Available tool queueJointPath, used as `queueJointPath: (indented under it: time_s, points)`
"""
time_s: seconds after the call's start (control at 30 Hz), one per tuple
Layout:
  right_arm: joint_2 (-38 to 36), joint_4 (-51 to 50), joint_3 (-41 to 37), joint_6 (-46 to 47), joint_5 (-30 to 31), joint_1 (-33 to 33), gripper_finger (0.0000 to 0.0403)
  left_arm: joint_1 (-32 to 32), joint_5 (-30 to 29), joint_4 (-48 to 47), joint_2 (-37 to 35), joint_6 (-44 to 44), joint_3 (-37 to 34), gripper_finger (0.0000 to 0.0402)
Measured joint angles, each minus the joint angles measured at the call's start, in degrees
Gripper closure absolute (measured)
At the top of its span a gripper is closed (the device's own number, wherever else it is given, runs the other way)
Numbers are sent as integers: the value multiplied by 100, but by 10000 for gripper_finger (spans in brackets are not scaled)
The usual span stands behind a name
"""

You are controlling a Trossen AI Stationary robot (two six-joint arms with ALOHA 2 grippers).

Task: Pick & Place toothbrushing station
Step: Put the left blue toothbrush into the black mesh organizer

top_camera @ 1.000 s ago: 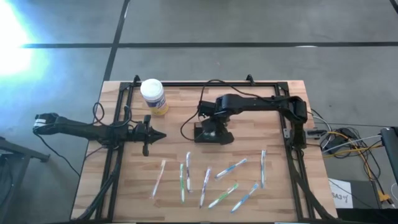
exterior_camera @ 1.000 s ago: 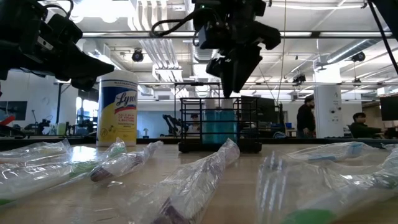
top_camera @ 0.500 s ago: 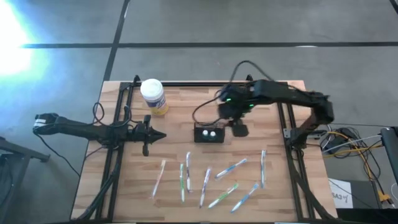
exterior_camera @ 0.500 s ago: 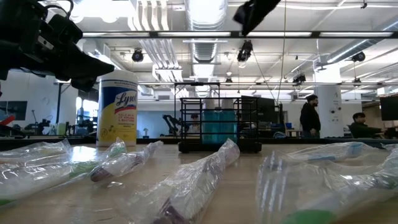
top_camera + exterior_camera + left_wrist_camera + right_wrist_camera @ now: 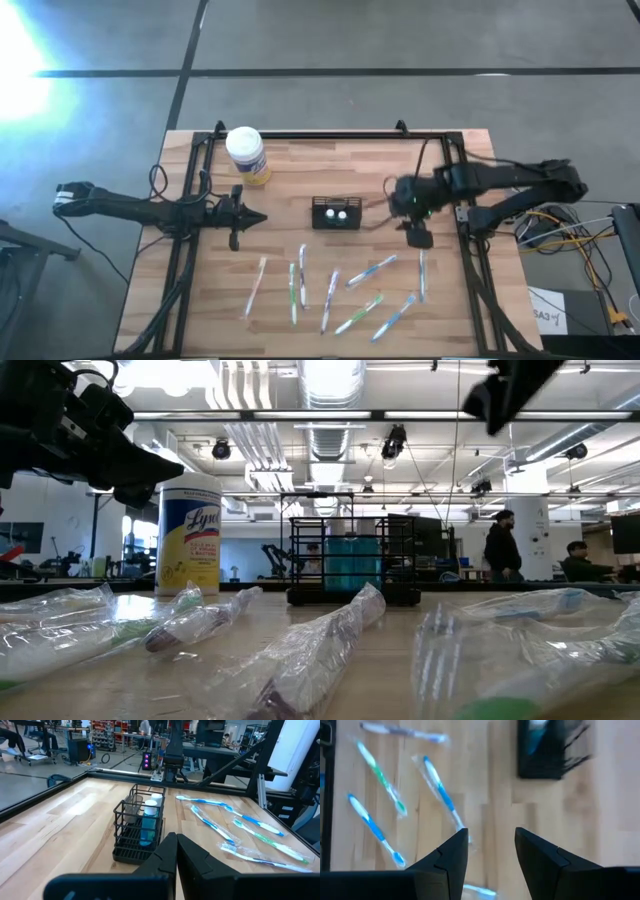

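Small black wire-mesh box-shaped toothbrushing station [image 5: 337, 213]: upright on the light wooden slatted table [image 5: 300, 170], near its middle, held by neither arm; blue and white items inside

Right gripper [image 5: 418, 234]: above the table, to the right of the station and apart from it, fingers spread, empty

Left gripper [image 5: 254, 217]: left of the station, apart from it, fingers pressed together, empty

Plastic-wrapped toothbrushes [image 5: 333, 292]: scattered along the near half of the table

Round white-lidded jar with yellow label [image 5: 246, 155]: far left of the table

Pale matt wooden table [image 5: 300, 165]; black wire station [image 5: 337, 213], seemingly metal
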Motion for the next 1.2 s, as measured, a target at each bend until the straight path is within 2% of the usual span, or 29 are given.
queueJointPath:
  time_s: [0.23, 0.4, 0.6, 0.97, 1.1, 1.2]
  points:
    - [-278, 1868, -1765, 453, 69, 766, 245, 1, 0, 0, 2, 2, 2, 392]
    - [42, 2280, -2359, 499, 380, 1103, 233, 2, 0, 0, 2, -1, 4, 392]
    - [758, 2301, -2400, 570, 424, 1160, 222, 1, 0, 0, 2, -91, 4, 392]
    - [2045, 2289, -2112, -181, 360, 1234, 234, 0, 0, 0, 2, -96, 4, 392]
    - [2297, 2219, -1998, -266, 360, 1235, 246, 1, 0, 0, 2, -96, 5, 392]
    - [2395, 2043, -1855, -292, 410, 1237, 269, 1, 0, 1, 2, -96, 7, 392]
